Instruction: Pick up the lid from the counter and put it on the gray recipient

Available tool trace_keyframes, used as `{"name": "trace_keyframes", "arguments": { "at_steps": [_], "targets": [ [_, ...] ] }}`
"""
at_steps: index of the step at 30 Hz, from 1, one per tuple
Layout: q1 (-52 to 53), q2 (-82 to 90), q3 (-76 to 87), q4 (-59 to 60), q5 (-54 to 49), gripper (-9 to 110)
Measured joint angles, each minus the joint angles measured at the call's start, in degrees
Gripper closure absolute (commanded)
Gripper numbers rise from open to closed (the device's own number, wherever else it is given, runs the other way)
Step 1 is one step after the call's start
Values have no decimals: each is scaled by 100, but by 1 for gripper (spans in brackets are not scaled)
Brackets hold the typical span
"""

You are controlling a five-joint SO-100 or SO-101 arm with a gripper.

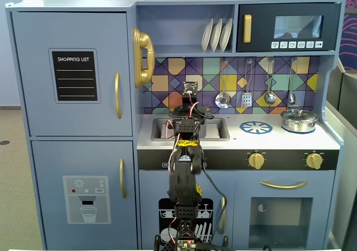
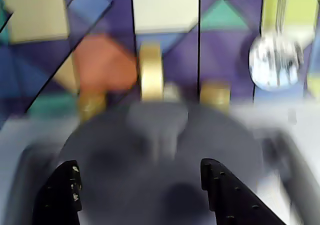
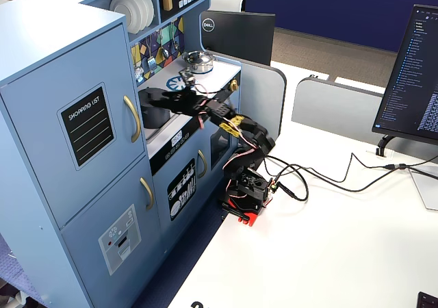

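Observation:
In the blurred wrist view a dark-gray round lid (image 2: 165, 185) with a raised centre knob (image 2: 157, 125) fills the space under my gripper (image 2: 139, 164). Both black fingers (image 2: 62, 192) stand wide apart on either side of it, touching nothing. I cannot tell from this view whether the lid rests on the pot. In a fixed view the gray pot (image 3: 157, 118) stands at the sink, and my gripper (image 3: 149, 96) hovers just above it. In the front fixed view the arm (image 1: 187, 150) hides the pot and the lid.
The pale counter (image 1: 279, 140) carries a sink (image 1: 216, 129), a printed blue burner (image 1: 256, 128) and a shiny silver pot (image 1: 299, 120) at the right. Gold taps (image 2: 151, 75) and hanging utensils (image 1: 223, 99) stand just behind the sink.

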Motion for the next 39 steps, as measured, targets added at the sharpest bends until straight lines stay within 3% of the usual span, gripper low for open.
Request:
{"name": "trace_keyframes", "arguments": {
  "at_steps": [6,11,15,22,25,31,39],
  "targets": [
    [-501,2118,167,3612,536,101],
    [-439,3366,1336,5054,677,101],
    [-369,3621,2769,5106,448,101],
    [-387,3937,5335,3560,360,101],
    [-492,4061,5572,3753,606,101],
    [-545,4280,5590,5317,211,101],
    [-598,4351,5590,5335,246,100]
  ]
}}
